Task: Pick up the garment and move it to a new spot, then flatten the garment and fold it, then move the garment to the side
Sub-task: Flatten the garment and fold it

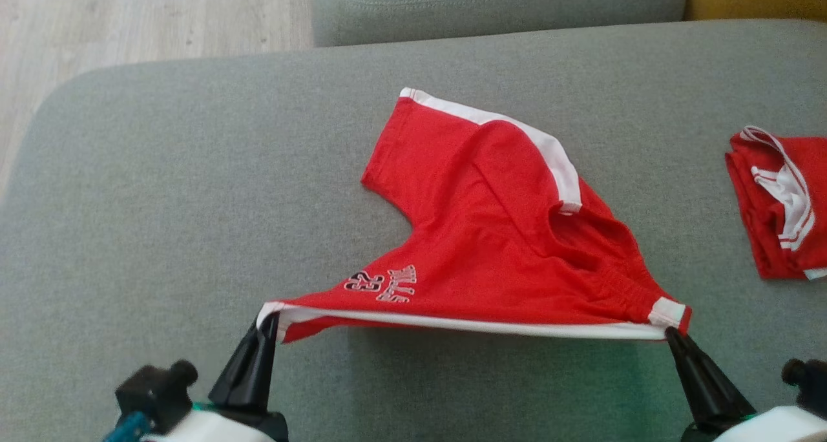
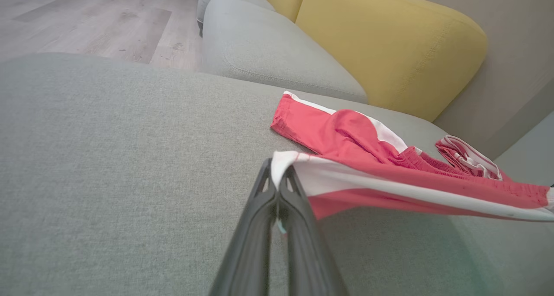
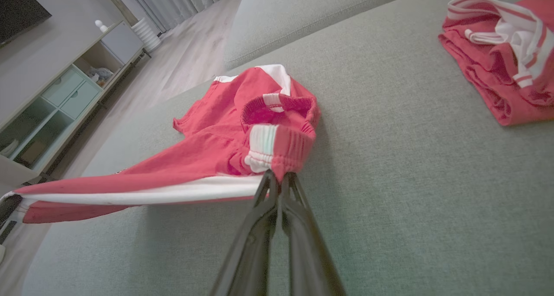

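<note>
The garment [image 1: 491,235] is a pair of red shorts with white side stripes and a "23" print, lying across a grey cushion. Its near edge is lifted and stretched taut between both grippers. My left gripper [image 1: 270,322] is shut on the leg-hem corner at lower left; the left wrist view shows the gripper [image 2: 279,175] pinching the white stripe of the garment [image 2: 355,136]. My right gripper [image 1: 672,332] is shut on the waistband corner at lower right; in the right wrist view the gripper [image 3: 277,179] clamps the elastic band of the garment [image 3: 225,127]. The far leg rests on the cushion.
A second red and white garment [image 1: 778,203] lies folded at the cushion's right edge, also the folded garment [image 3: 502,53]. The grey cushion [image 1: 161,203] has wide bare room on its left. Behind are another grey cushion [image 2: 268,45] and a yellow one [image 2: 389,40]. Wooden floor [image 1: 129,22] lies beyond the far-left edge.
</note>
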Available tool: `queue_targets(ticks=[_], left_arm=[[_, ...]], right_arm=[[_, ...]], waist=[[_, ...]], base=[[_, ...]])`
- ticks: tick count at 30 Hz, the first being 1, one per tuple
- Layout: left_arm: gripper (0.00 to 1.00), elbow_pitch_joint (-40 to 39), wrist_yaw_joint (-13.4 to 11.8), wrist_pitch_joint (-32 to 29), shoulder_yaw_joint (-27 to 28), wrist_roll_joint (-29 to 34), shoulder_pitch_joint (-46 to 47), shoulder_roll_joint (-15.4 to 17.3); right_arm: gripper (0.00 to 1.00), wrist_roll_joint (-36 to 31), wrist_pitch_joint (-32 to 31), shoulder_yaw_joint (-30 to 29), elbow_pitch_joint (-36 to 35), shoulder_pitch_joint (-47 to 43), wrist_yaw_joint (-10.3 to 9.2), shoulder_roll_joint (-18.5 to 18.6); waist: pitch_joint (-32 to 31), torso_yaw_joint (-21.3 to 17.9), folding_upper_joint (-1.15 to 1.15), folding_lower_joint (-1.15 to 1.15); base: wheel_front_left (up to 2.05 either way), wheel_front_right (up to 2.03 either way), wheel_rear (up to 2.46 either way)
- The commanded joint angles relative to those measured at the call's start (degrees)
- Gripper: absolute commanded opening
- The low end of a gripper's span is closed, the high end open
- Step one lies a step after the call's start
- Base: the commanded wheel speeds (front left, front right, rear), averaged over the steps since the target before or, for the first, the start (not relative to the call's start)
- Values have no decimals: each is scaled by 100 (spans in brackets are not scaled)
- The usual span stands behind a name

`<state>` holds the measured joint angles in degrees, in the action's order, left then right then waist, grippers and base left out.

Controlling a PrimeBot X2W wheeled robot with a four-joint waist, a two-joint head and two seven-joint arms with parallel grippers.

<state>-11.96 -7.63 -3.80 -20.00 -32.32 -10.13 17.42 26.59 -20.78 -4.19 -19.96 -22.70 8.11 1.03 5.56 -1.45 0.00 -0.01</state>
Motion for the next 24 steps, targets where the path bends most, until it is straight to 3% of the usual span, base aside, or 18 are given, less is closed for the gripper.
queue_targets(ticks=[1,4,9,17,24], left_arm=[[0,-190,-228,6,655,-53,314,268],[0,-294,-112,-238,573,-73,598,374],[0,247,325,-600,400,-134,1740,486],[0,1954,1159,-1190,15,45,4358,595],[0,3604,1479,-1273,-530,242,6179,663]], right_arm=[[0,27,23,-301,-194,171,-62,188],[0,144,-96,-367,-133,286,-62,187],[0,206,-192,-258,205,937,-62,186],[0,369,-405,-107,1049,2664,-62,186],[0,715,-208,192,2034,3878,-62,186]], waist=[[48,-14,0,1],[196,4,0,1],[622,-14,0,1],[1415,-288,0,1],[1860,-673,0,1]], base=[[0,0,0],[0,0,0],[0,0,0],[0,0,0],[0,0,0]])
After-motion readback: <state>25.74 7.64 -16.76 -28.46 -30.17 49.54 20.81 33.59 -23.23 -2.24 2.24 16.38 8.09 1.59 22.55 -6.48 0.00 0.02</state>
